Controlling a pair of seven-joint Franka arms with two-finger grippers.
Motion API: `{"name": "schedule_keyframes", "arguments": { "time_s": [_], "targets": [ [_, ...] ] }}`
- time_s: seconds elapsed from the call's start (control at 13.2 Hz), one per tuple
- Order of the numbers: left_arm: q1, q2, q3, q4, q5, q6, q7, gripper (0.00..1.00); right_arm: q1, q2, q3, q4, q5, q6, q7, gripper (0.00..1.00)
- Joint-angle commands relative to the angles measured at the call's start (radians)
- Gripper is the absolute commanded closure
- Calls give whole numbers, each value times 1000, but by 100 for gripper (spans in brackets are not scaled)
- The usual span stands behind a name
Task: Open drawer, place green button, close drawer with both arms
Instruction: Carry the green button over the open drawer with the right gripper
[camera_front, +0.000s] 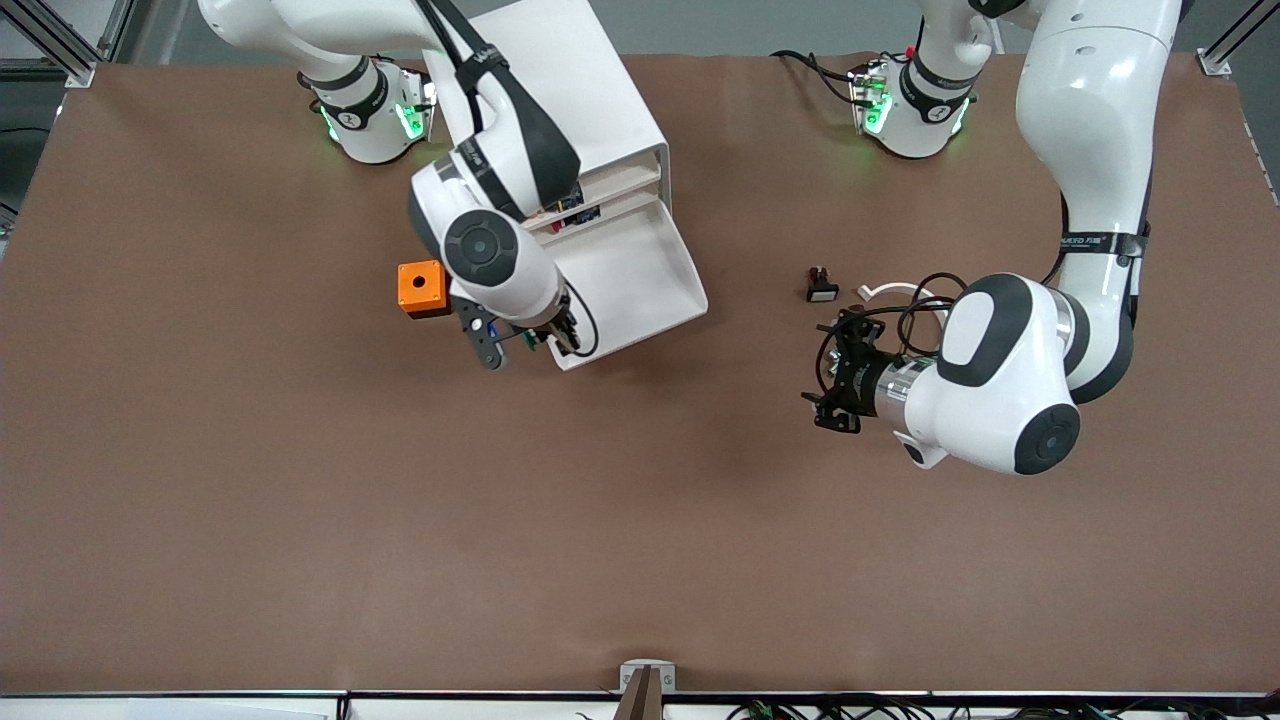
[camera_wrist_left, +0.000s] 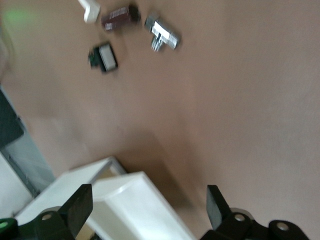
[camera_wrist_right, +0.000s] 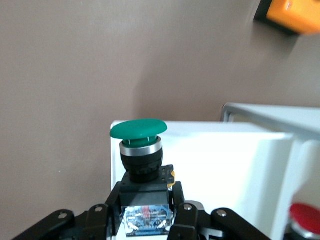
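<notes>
The white drawer stands pulled out of the white cabinet. My right gripper is shut on the button and holds it by the drawer's front corner, toward the right arm's end of the table. In the right wrist view the button's green cap stands upright above the right gripper, with the drawer's white rim just past it. My left gripper is open and empty over bare table. Its fingers stand wide apart around a view of the drawer.
An orange cube with a hole sits beside the right gripper; it also shows in the right wrist view. A black switch with a white face and a white clip lie near the left gripper. A red cap shows in a cabinet tier.
</notes>
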Motion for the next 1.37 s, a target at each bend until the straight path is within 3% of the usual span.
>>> {"name": "schedule_keyframes", "arguments": {
  "time_s": [0.0,0.15,0.38,0.53,0.68,0.84,0.91,1.06,1.29],
  "targets": [
    [-8,4,1,-25,161,0,133,0,43,-37,-10,-111,34,109,73,100],
    [-8,8,-1,-39,246,4,234,0,69,-34,-11,-148,76,207,113,100],
    [-18,8,-2,-44,249,40,455,0,89,-23,-10,-147,79,253,186,96],
    [-27,7,-16,-56,249,88,605,0,113,-2,-11,-147,79,302,237,69],
    [-67,7,-22,-109,250,208,727,0,127,12,-11,-142,79,333,263,30],
    [-90,8,-28,-165,249,315,828,0,129,14,-11,-139,77,332,265,5],
    [-104,10,-44,-191,249,355,856,0,126,14,-11,-132,76,324,262,0],
    [-177,21,-50,-223,249,418,859,0,95,0,-22,-113,60,295,230,0],
    [-262,44,-50,-217,238,446,851,0,-12,-4,-22,3,34,139,-38,0]
  ]
}}
